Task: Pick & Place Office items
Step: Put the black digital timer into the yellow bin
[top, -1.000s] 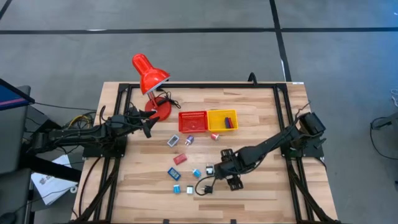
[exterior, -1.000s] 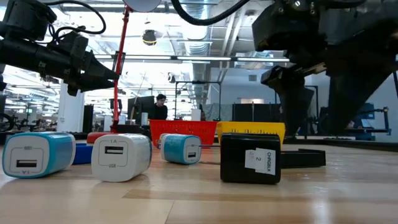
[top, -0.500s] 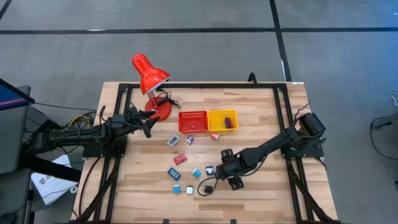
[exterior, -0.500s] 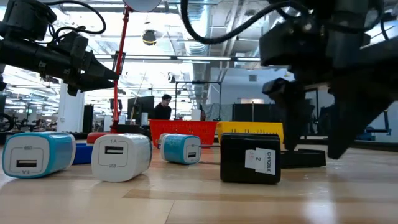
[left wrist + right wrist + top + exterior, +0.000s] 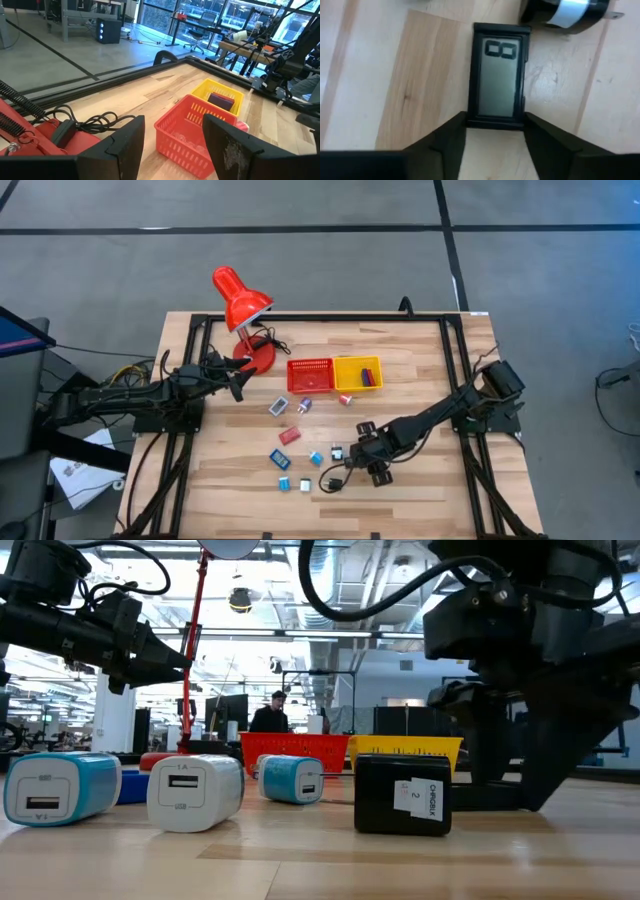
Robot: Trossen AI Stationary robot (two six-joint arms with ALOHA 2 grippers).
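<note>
Several small office items lie on the wooden table [image 5: 420,360]: white-and-blue chargers [image 5: 195,792], a red piece [image 5: 290,435], cyan blocks [image 5: 316,458] and a black block [image 5: 403,795]. My right gripper [image 5: 495,142] points steeply down near the table's middle front, shut on a flat black piece with a grey screen [image 5: 496,80], also seen as a flat black piece [image 5: 485,795] in the low view. My left gripper [image 5: 172,150] hangs open at the left, above the table beside the red lamp's base [image 5: 262,356], with nothing between its fingers. My right gripper pinches the flat black piece's two long sides at one end [image 5: 470,117] between its two fingers. The fingers [image 5: 447,142] come from above, slanting steeply down. The piece lies flat on the table, screen up.
A red mesh basket [image 5: 310,375] and a yellow one [image 5: 358,373] holding a few pieces stand at mid-table. A black plug with a silver band [image 5: 565,12] lies just beyond the held piece. A red desk lamp [image 5: 238,295] stands at the far left.
My right gripper has sunk toward the table over the flat black piece, and its fingers have drawn together onto the piece's sides. The piece has stayed flat on the table.
</note>
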